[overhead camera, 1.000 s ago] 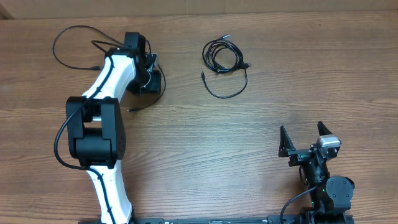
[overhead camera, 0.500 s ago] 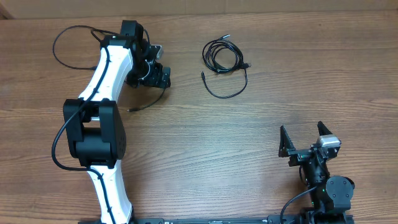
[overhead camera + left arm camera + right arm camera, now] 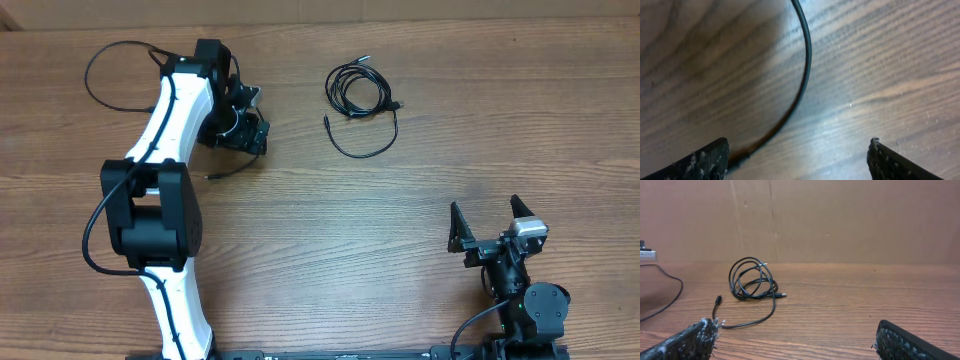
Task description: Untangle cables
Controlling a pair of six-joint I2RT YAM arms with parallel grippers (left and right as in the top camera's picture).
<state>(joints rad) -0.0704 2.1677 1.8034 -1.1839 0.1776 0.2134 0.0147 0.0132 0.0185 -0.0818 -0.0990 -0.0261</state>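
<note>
Lying loose on the bench (image 3: pixel 880 60), one cord (image 3: pixel 805 65) has just been let go by the spread left claw (image 3: pixel 797 152), so the coil (image 3: pixel 355 92) is likely next.

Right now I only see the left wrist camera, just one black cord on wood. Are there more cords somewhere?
Observer: Yes. A coiled bundle lies to the right of your left gripper, apart from it.
Operator: Where does my cord go?
Observer: That cord swings out in a big loose loop to the gripper's left, toward the far left corner.
Operator: Is the other gripper helping?
Observer: No. The right gripper sits open at the near right edge, touching no cord.
</note>
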